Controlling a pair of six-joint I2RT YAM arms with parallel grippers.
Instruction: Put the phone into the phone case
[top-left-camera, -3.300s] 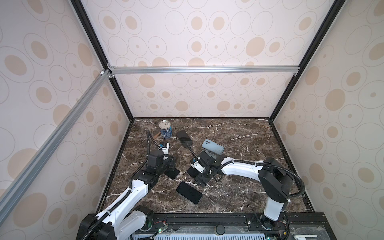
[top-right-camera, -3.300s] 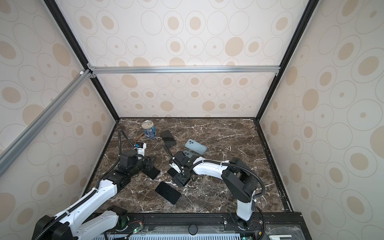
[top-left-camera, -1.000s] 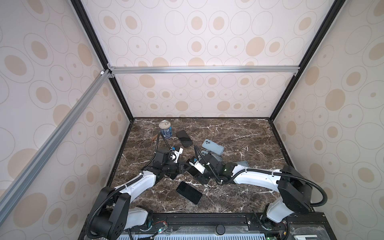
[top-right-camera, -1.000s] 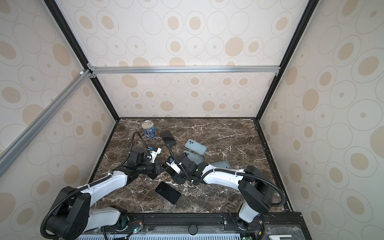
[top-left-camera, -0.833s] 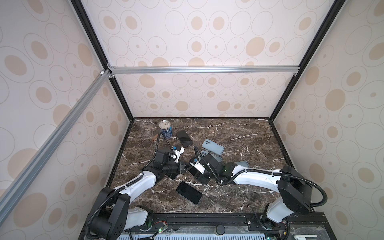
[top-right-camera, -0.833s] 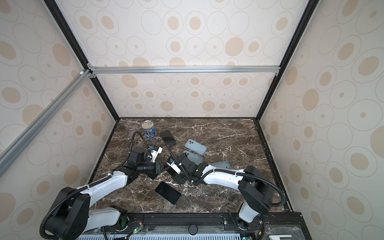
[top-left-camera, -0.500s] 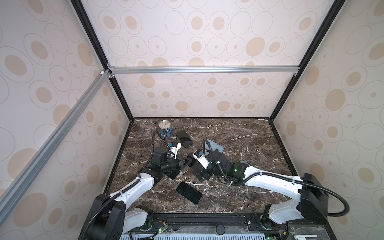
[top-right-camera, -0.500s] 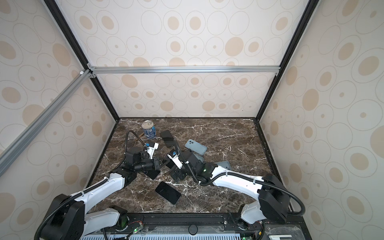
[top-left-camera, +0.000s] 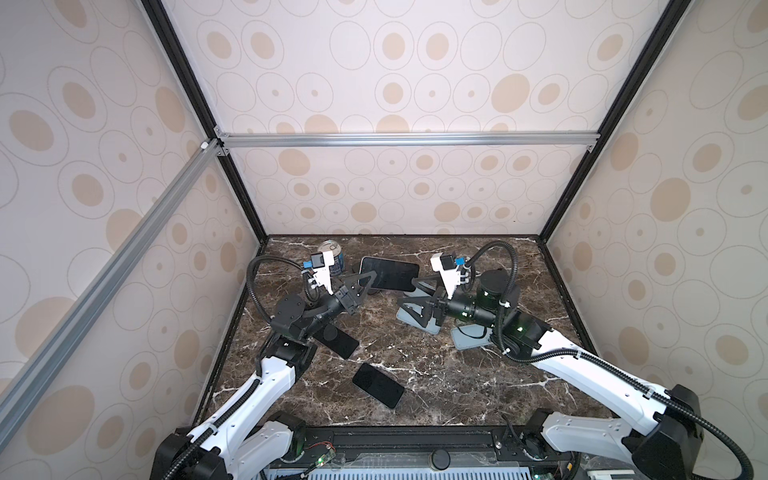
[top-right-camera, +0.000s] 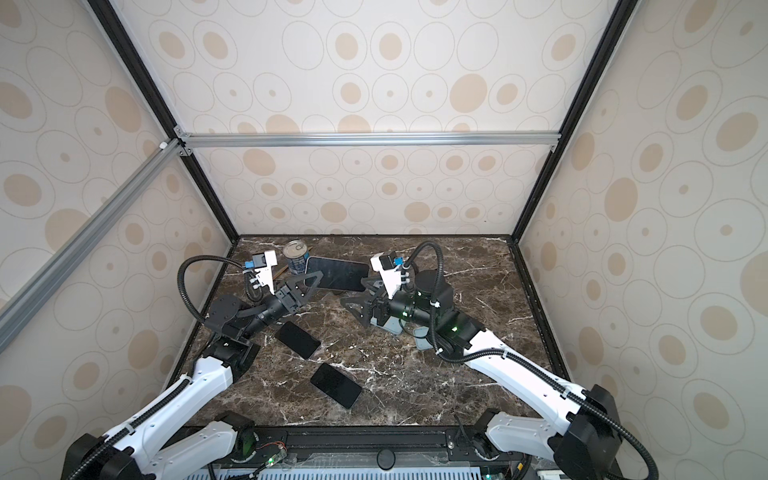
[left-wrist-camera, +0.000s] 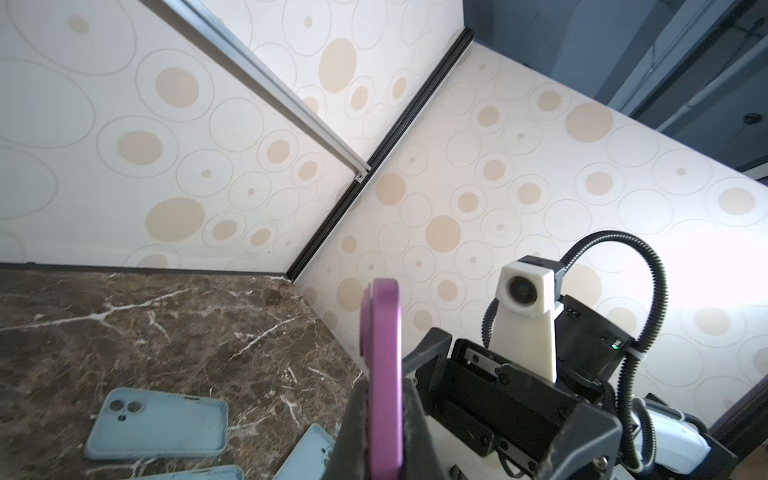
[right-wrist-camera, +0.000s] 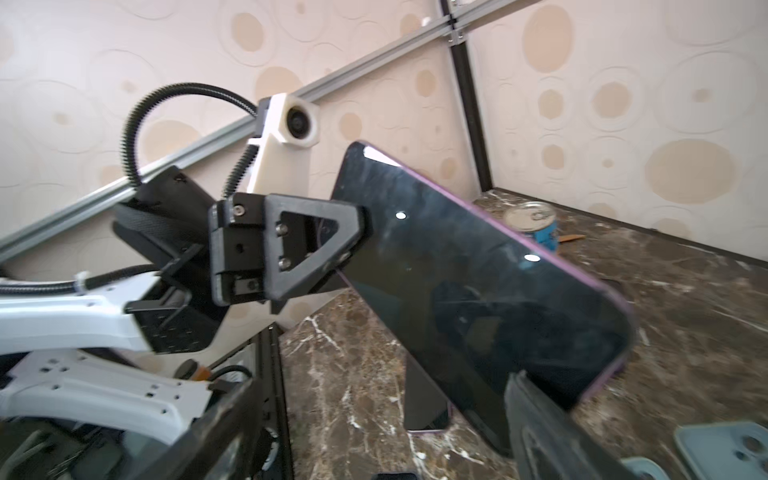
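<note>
My left gripper (top-left-camera: 360, 283) (top-right-camera: 309, 281) is shut on one end of the phone (top-left-camera: 388, 272) (top-right-camera: 337, 272). The phone is purple-edged with a black screen and hangs level above the table's back middle. The left wrist view shows it edge-on (left-wrist-camera: 386, 374) between my fingers. My right gripper (top-left-camera: 415, 301) (top-right-camera: 358, 299) stands open at the phone's free end, and in the right wrist view one fingertip (right-wrist-camera: 540, 428) overlaps the phone's (right-wrist-camera: 478, 282) lower corner. Light blue phone cases (top-left-camera: 417, 320) (top-left-camera: 469, 337) (left-wrist-camera: 158, 424) lie on the table under my right arm.
Two black phones (top-left-camera: 336, 338) (top-left-camera: 378, 384) lie flat at front left of the marble table (top-left-camera: 436, 374). A tin can (top-left-camera: 332, 257) stands at the back left. A dark flat slab with a purple edge (right-wrist-camera: 424, 399) lies under the held phone. Walls enclose three sides.
My left gripper has lifted the phone up and toward the back. The right gripper has risen, its jaws now apart.
</note>
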